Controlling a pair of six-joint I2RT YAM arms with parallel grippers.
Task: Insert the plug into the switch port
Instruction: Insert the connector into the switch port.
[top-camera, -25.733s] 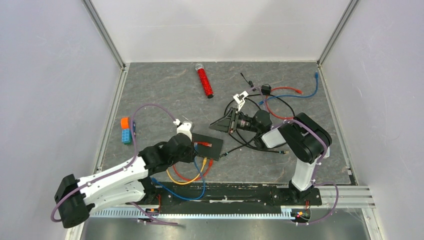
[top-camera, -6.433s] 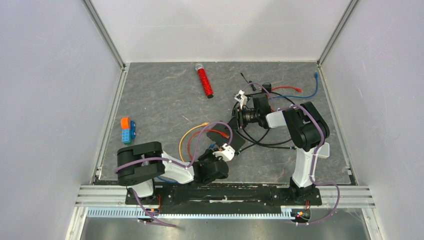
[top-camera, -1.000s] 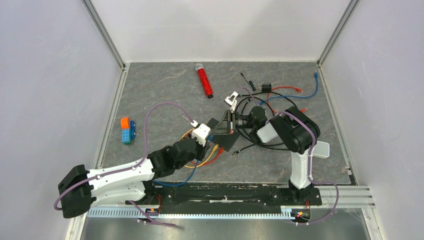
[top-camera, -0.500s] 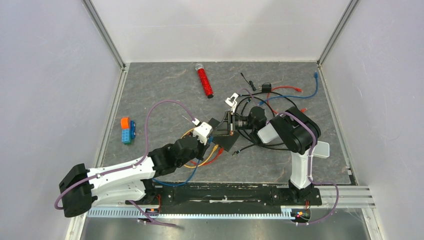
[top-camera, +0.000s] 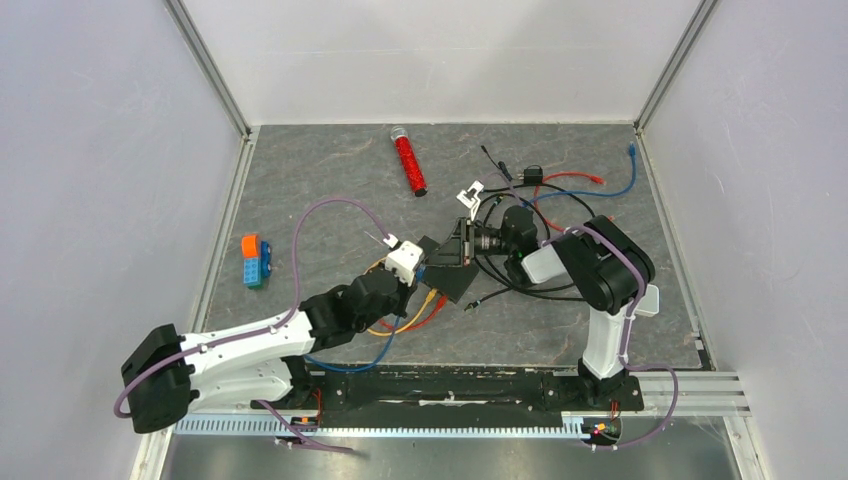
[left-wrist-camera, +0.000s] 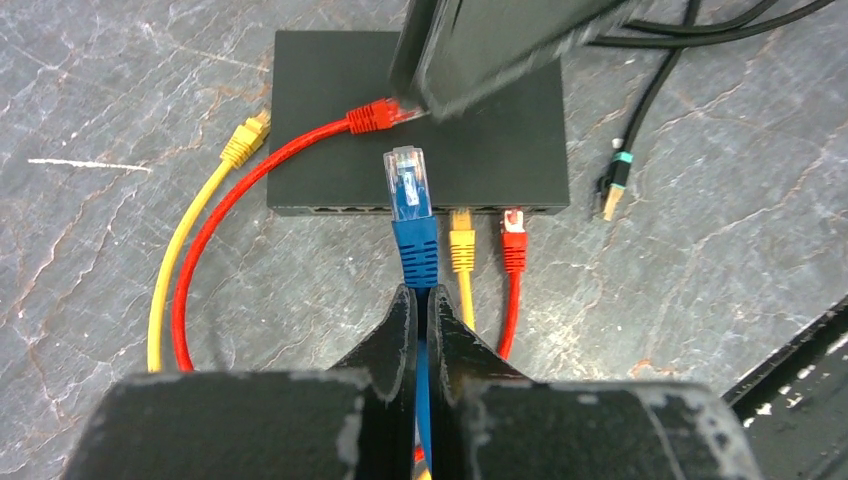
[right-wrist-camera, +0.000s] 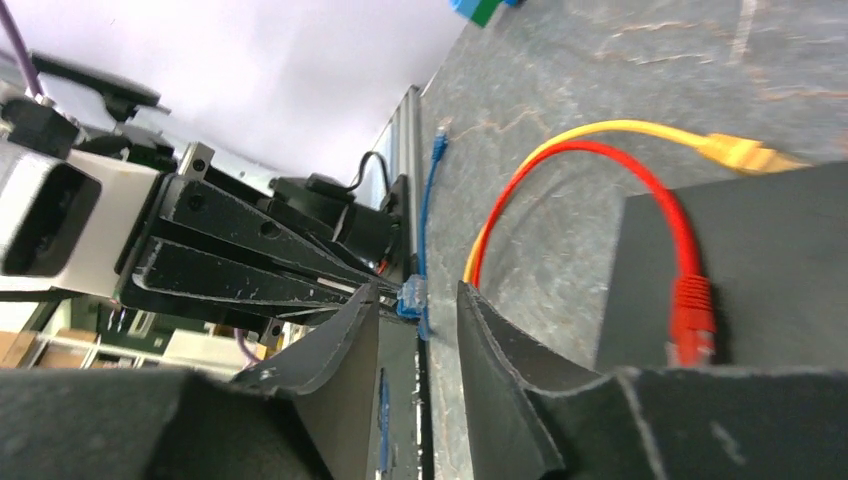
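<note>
Pinching the blue cable (left-wrist-camera: 423, 390) just behind the plug (left-wrist-camera: 405, 180), your left gripper (left-wrist-camera: 420, 298) clenched, plug tip over the switch port row (left-wrist-camera: 340, 210), your right gripper (right-wrist-camera: 418, 305) parted, grasping nothing, above the switch (left-wrist-camera: 500, 140)

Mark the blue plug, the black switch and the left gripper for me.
blue plug (left-wrist-camera: 412, 215): left wrist view, on its blue boot.
black switch (left-wrist-camera: 500, 150): left wrist view, bare top face.
left gripper (left-wrist-camera: 420, 297): left wrist view, midway between its fingertips.
</note>
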